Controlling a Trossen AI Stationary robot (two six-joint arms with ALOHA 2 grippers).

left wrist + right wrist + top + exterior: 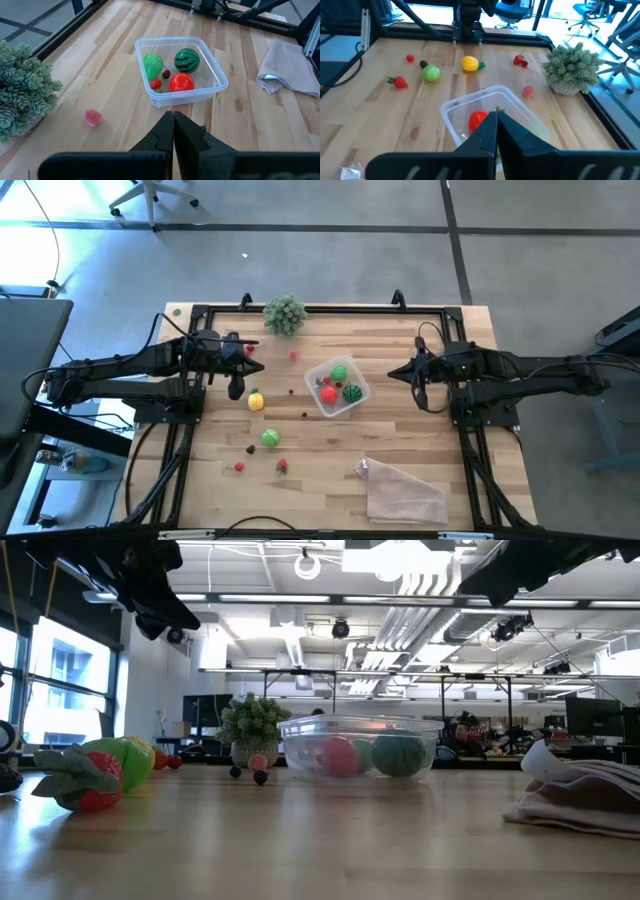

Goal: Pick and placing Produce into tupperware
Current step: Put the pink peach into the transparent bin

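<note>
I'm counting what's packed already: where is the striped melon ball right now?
In the high view the striped melon ball lies inside the tupperware near the table's middle, at its right-arm side, beside the red fruit.

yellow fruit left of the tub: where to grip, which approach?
Take the yellow fruit across its rounded body, coming straight down. It lies alone on the bare table, apart from the tupperware and the green fruit, so the fingers have room on both sides. The left gripper, shut, sits right beside it and is probably the better choice.
</note>
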